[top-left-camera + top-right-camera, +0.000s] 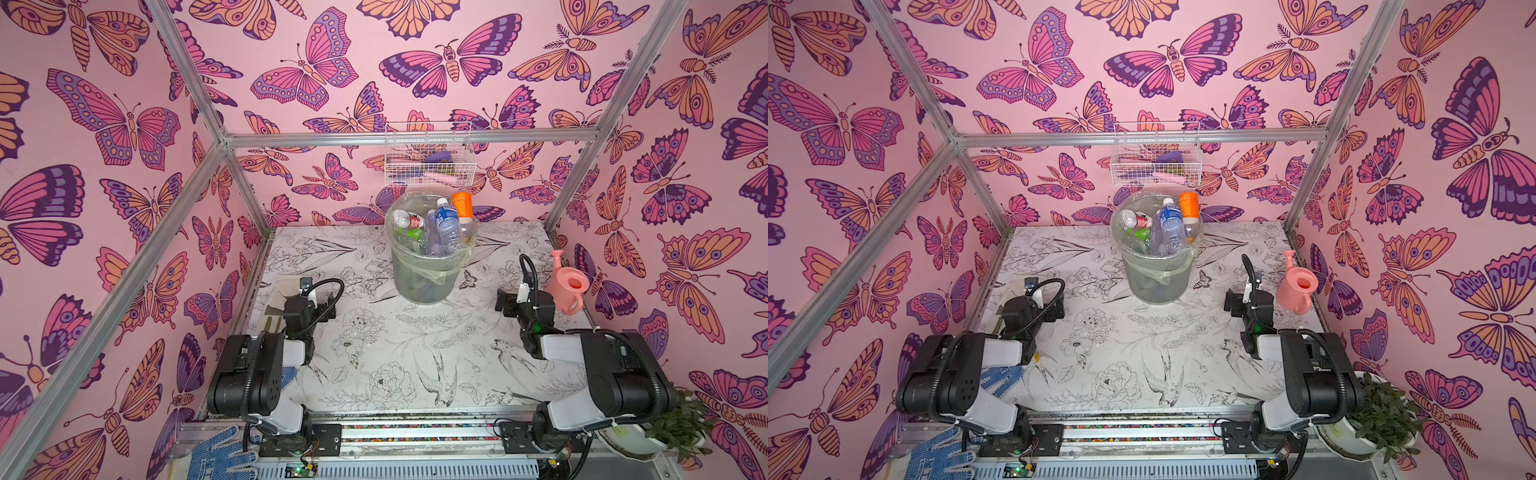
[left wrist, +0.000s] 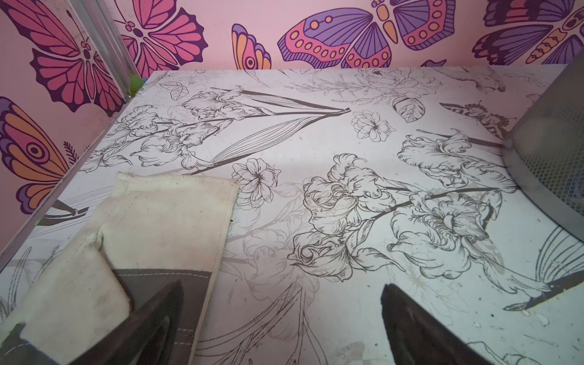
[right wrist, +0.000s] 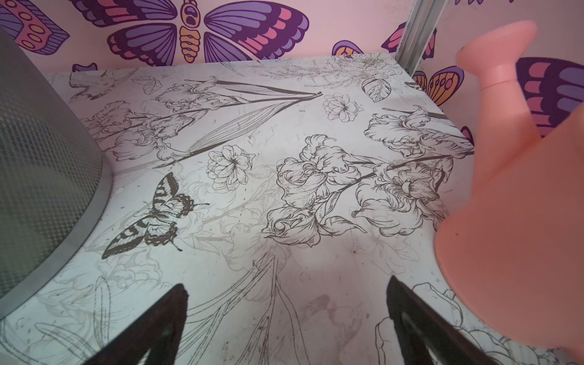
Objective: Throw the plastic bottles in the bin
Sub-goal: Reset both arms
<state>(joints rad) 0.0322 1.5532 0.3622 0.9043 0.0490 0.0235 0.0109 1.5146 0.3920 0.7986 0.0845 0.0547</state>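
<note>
The grey bin with a clear liner stands at the back middle of the table. It is heaped with plastic bottles: a blue-labelled one, an orange one and a red-labelled one stick out above the rim. No bottle lies loose on the table in any view. My left gripper hovers open and empty to the left of the bin. My right gripper stands open and empty to the right of the bin.
A pink watering can stands close beside my right gripper. A cream cloth piece lies under my left gripper's outer finger. A white wire basket hangs on the back wall. A blue dotted glove and a potted plant sit at the front corners.
</note>
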